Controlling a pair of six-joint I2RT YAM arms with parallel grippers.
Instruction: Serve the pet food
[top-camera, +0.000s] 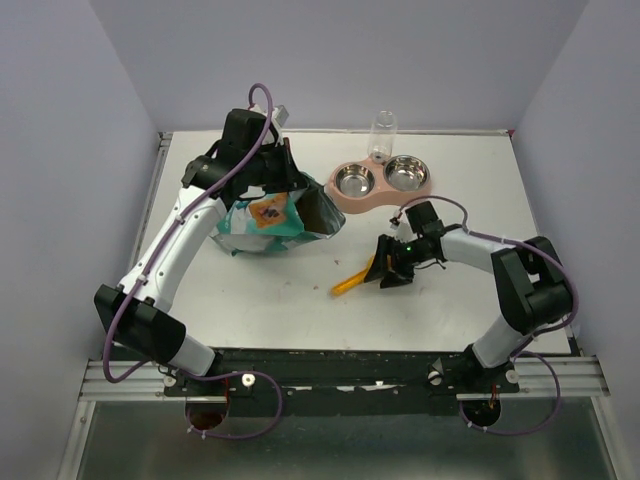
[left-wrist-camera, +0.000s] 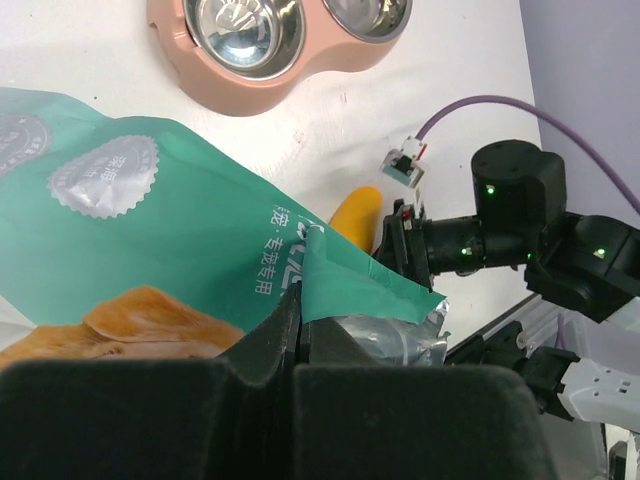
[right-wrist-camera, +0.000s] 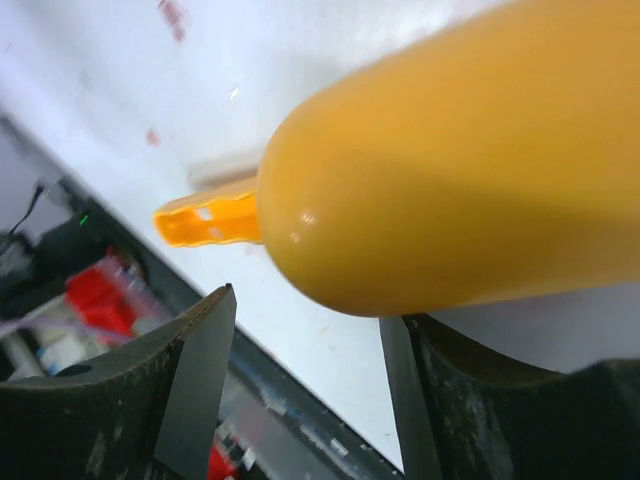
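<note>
Your left pincer (left-wrist-camera: 302, 335) is clamped on the teal bag (top-camera: 262, 222), right pincer (right-wrist-camera: 305, 390) open at the orange scoop (right-wrist-camera: 450, 170). The kibble isn't visible, probably inside the bag. Squeeze the scoop squarely so it won't twist.

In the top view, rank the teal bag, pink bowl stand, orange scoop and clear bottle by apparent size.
1. teal bag
2. pink bowl stand
3. orange scoop and clear bottle: about alike, scoop partly hidden, so unranked.
</note>
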